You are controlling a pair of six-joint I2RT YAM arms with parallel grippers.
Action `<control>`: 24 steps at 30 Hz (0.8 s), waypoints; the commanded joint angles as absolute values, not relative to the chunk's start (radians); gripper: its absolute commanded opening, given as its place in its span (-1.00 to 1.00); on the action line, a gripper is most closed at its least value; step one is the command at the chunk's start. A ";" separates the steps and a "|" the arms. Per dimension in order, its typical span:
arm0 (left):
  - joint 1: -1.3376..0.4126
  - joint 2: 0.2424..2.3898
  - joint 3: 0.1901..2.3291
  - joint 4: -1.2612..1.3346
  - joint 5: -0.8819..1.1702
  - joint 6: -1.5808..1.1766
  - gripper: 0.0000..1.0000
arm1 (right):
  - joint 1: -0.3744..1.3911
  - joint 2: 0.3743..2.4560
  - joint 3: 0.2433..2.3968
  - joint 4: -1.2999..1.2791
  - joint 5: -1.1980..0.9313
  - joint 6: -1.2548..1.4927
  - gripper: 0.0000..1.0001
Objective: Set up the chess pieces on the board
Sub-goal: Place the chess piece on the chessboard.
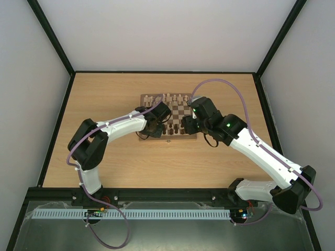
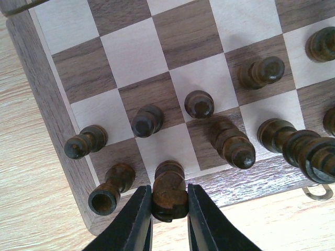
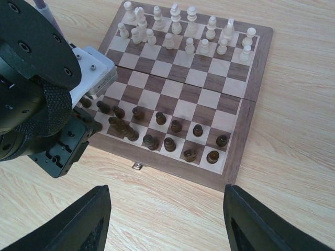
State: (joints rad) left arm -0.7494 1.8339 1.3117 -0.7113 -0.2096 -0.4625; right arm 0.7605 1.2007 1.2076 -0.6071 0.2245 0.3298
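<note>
The board lies in the middle of the table; it also shows in the left wrist view and the right wrist view. Dark brown chess pieces stand in its two near rows. My left gripper is shut on a dark knight at the second square of the near row, next to a dark rook in the corner. My right gripper is open and empty, over the bare table in front of the board's near right part.
Cream-white pieces fill the board's far rows. A small metal clasp sticks out from the board's front edge. My left arm's wrist hangs over the board's near left corner. Black frame rails edge the table.
</note>
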 commanded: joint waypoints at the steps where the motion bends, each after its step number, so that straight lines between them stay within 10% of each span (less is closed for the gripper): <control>1: -0.746 1.804 1.307 -0.718 -0.209 -0.467 -0.68 | 0.759 1.206 1.204 -0.615 0.223 0.325 0.19; 24: -0.746 1.840 1.316 -0.703 -0.218 -0.462 -0.68 | 0.759 1.213 1.206 -0.615 0.214 0.326 0.20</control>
